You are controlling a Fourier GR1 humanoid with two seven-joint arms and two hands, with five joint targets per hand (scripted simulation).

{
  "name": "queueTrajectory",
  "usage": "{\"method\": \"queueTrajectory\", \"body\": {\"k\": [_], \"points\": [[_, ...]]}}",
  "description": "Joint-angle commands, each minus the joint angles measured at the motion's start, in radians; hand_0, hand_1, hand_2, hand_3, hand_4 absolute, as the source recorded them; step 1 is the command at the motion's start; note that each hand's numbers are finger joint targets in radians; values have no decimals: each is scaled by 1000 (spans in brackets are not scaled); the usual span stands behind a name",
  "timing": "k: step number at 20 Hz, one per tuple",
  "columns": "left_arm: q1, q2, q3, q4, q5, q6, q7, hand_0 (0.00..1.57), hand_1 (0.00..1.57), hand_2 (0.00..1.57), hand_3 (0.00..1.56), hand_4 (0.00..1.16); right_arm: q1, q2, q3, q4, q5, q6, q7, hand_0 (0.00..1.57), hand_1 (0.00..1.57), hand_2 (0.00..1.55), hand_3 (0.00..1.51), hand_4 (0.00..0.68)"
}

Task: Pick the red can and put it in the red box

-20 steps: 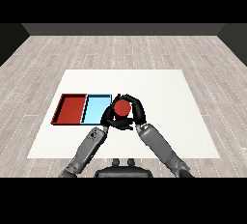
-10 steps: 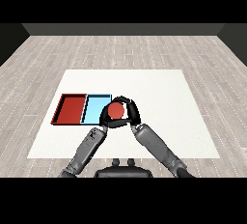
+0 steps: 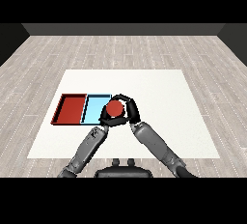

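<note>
The red can (image 3: 115, 108) is upright, held just over the right end of the light blue tray (image 3: 94, 108). My right hand (image 3: 131, 109) is curled round it, fingers arching over its far side and thumb at the near side. My left hand (image 3: 104, 119) sits low at the can's near left, over the blue tray's front edge, fingers closed in against the can's left side. The red tray (image 3: 71, 109) lies left of the blue one, sharing a wall with it, and has nothing in it.
Both trays sit at the left of the white table (image 3: 164, 97), which stands on a grey plank floor. My two forearms converge from the lower corners toward the table's near middle.
My right hand has carried the red can a little to the left, from beside the blue tray to over its right end. The left hand has barely moved.
</note>
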Motion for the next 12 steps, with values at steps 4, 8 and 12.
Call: {"method": "queueTrajectory", "body": {"k": [4,8,12], "points": [[-3,-9,21,-40,11,28,-37,1571,1571,1532,1452,937,17,-14,-47,-20,-11,31,45,1299,1299,1282,1220,240],[18,-10,45,-50,7,-17,-64,1571,1571,1551,1486,1036,11,0,-7,16,17,2,61,0,0,0,0,0],[50,-10,42,-83,-11,-17,-67,1571,1571,1551,1486,1036,-3,-38,-49,-82,70,65,189,0,0,0,0,0]]}}
